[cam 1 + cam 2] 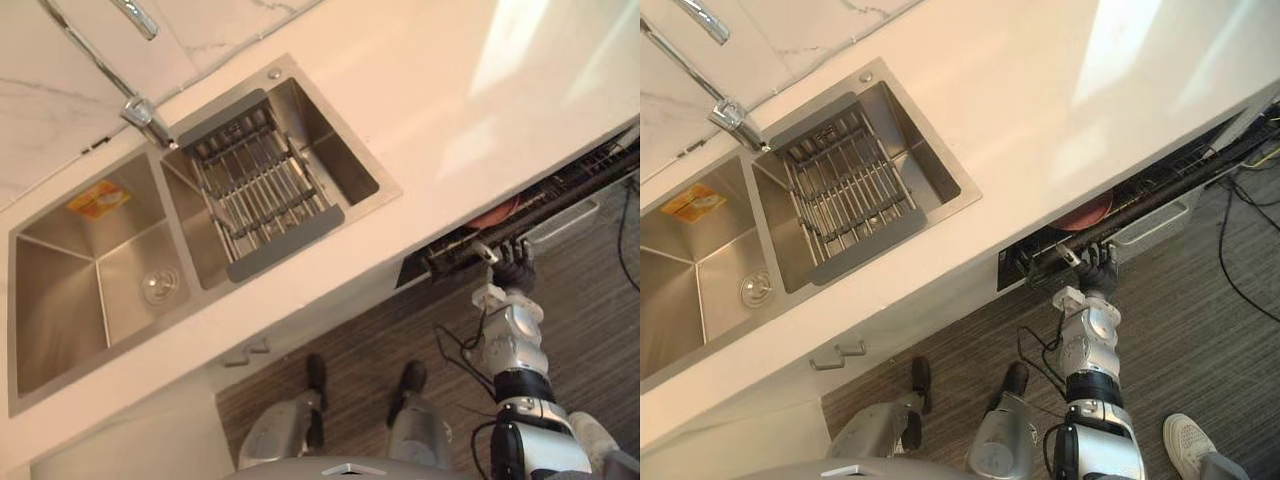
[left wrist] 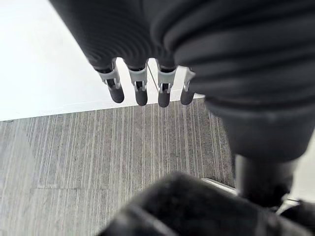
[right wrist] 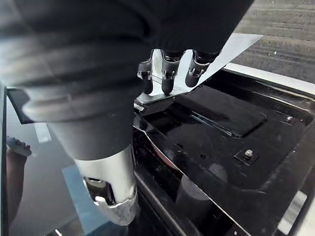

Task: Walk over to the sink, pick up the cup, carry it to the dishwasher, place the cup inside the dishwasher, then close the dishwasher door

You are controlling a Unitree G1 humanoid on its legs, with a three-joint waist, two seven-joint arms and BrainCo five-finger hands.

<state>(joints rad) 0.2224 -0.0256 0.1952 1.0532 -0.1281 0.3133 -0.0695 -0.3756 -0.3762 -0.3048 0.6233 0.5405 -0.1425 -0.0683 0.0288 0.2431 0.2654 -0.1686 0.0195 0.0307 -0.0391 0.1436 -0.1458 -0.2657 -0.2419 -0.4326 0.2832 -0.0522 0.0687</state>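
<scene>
The right hand [image 1: 512,268] is open and holds nothing. Its fingers [image 3: 167,83] are straight and reach the top edge of the door [image 3: 221,128]. The door is tipped open just a bit, under the counter [image 1: 450,90]. In the gap, inside the dishwasher [image 1: 1020,265], sits a red round thing [image 1: 1085,212]. I cannot tell if it is the cup. The left hand [image 2: 141,93] hangs open with nothing in it, over the floor [image 2: 123,147]. Well off to the left is the sink [image 1: 60,290], with a rack [image 1: 260,185] in its right bowl.
</scene>
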